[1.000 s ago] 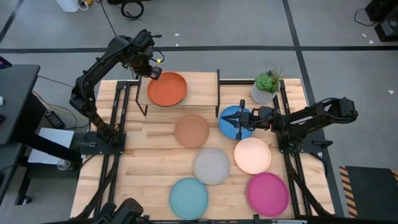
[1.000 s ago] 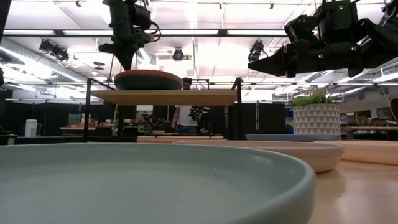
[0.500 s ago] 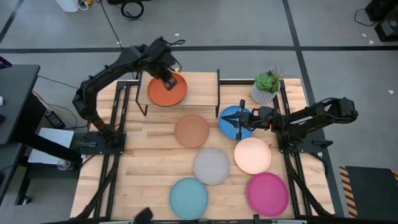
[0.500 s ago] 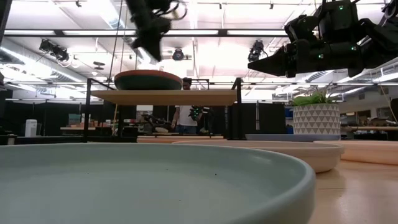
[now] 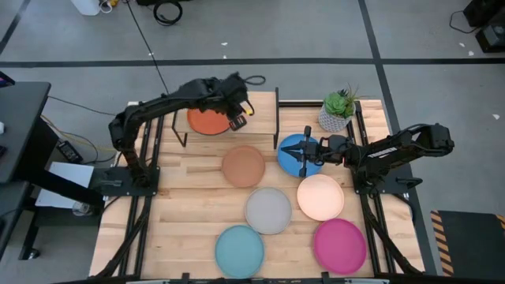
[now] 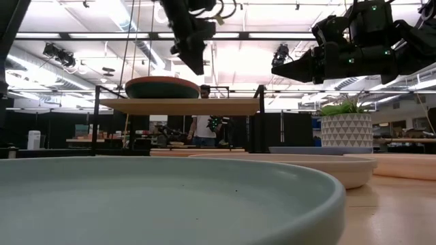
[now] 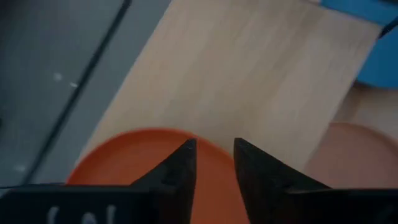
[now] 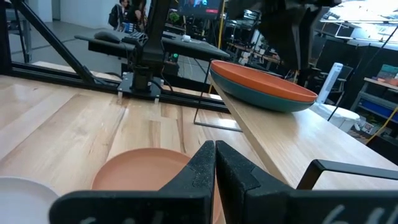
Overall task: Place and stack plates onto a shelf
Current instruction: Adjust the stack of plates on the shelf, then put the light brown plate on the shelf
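table (image 5: 189, 205): slatted wood top, lab room behind; a person stands far off beyond the shelf in the low view.
shelf (image 5: 256, 110): at the table's far edge, about two plates wide. Left half taken, right half bare.
stack on shelf: orange plate (image 5: 207, 120) sitting on a dark teal plate (image 8: 273, 99); only these two are up.
plates on table: tan brown plate (image 5: 243, 166), grey plate (image 5: 268, 211), cream plate (image 5: 320, 197), light blue plate (image 5: 239, 251), magenta plate (image 5: 340, 245), all flat and apart. blue plate (image 5: 293, 147) just beside the shelf's right end.
left gripper (image 5: 235, 117): above the shelf's middle, just beside the orange plate, empty, fingers (image 7: 176, 171) a narrow gap apart.
right gripper (image 5: 304, 156): high over the blue plate, fingers pressed together, holding nothing.
plant pot (image 5: 338, 112): far right corner, clear of the work.
step: judged two of eight stacked, left arm between plates.
next: likely fetch the tan brown plate; needs the fingers opened wide to take the rim, then a level carry over the stack.
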Motion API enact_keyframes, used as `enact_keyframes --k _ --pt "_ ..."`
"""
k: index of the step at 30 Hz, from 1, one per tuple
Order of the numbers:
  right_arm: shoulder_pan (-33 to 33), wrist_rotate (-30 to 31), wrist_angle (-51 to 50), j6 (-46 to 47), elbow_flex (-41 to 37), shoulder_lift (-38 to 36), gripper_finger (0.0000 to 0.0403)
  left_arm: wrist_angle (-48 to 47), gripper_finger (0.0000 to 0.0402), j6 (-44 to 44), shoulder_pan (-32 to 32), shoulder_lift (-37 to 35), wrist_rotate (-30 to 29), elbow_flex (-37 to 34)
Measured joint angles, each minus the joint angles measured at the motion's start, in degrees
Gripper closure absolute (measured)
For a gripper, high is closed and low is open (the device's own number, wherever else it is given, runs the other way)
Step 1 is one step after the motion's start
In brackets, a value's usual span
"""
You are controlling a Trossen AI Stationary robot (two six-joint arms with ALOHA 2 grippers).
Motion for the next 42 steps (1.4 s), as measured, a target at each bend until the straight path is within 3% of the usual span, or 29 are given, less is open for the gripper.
enact_keyframes --k 10,17,24,29,36,39,42 --pt "0.00 0.00 -0.17 0.02 0.00 0.00 0.0383 1.76 0.0255 5.90 -2.86 4.98 -3.58 -0.02" --pt "0.00 0.02 -0.26 0.02 0.00 0.00 0.0383 0.68 0.0255 13.22 -5.14 8.71 -17.66 -0.02" --pt "0.00 0.02 -0.80 0.02 0.00 0.00 0.0383 -2.54 0.0255 13.16 -4.99 9.06 -20.71 -0.04" --pt "0.02 0.01 -0.92 0.04 0.00 0.00 0.0383 -7.00 0.0255 10.78 -4.03 8.93 -20.71 -0.04" --pt "0.02 0.33 -0.90 -0.20 0.00 0.00 0.0383 -4.33 0.0255 13.73 -6.71 7.39 -18.91 -0.06" --pt "0.02 3.54 -1.00 -1.12 0.00 0.00 0.0383 -3.60 0.0255 14.86 -9.03 5.46 -12.90 -0.04" --pt "0.02 9.93 -2.02 -1.88 0.00 0.00 0.0383 -3.52 0.0255 11.80 -11.63 3.38 -2.10 0.02"
